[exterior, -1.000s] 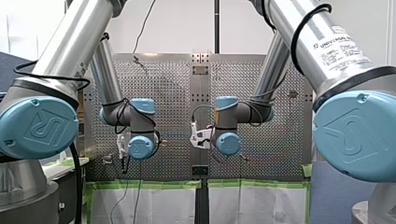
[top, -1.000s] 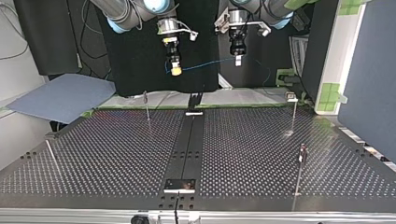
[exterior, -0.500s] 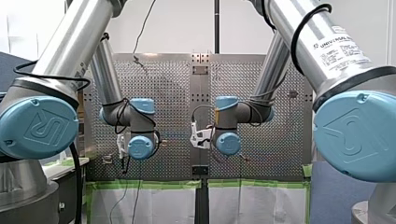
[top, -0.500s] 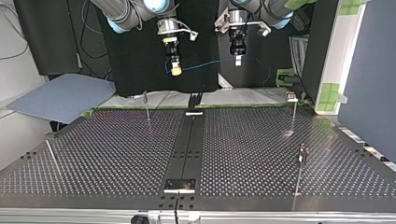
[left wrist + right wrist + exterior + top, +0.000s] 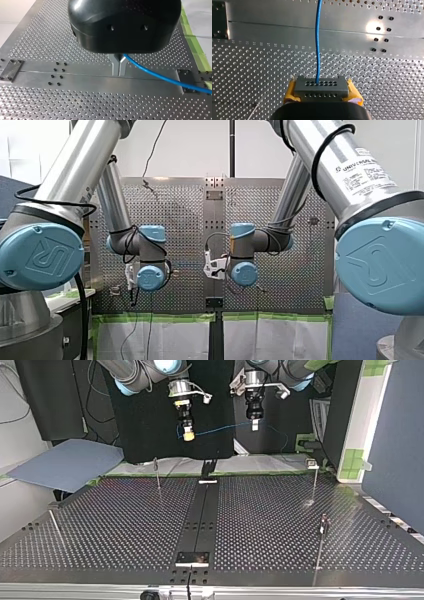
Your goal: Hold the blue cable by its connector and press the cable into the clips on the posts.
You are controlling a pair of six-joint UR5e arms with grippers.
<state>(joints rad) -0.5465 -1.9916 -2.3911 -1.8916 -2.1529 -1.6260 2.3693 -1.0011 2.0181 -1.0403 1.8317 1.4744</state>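
Here we go. My right gripper (image 5: pixel 188 435), yellow pads showing, is pinching the grey perforated connector block (image 5: pixel 321 86) square between them, and the thin blue cable (image 5: pixel 220 429) leaves the block's face straight ahead. My left gripper (image 5: pixel 119 65) has its metal fingers pressed together on that same cable further along, as far as I can see, and the cable slips out beside them and trails away.

In the top view both grippers hang high beyond the far edge of the perforated metal table (image 5: pixel 125 525), with the cable spanning between them from nine to three o'clock. Nothing is clipped yet, I judge. This is the carry, with the cable aloft.

A slim metal post (image 5: pixel 157 474) with its clip stands at seven o'clock from my right gripper, and a second post (image 5: pixel 314 482) at five o'clock from my left. The next move calls for lowering both grippers together, lining the span over a clip and pressing it in without sag or twist.
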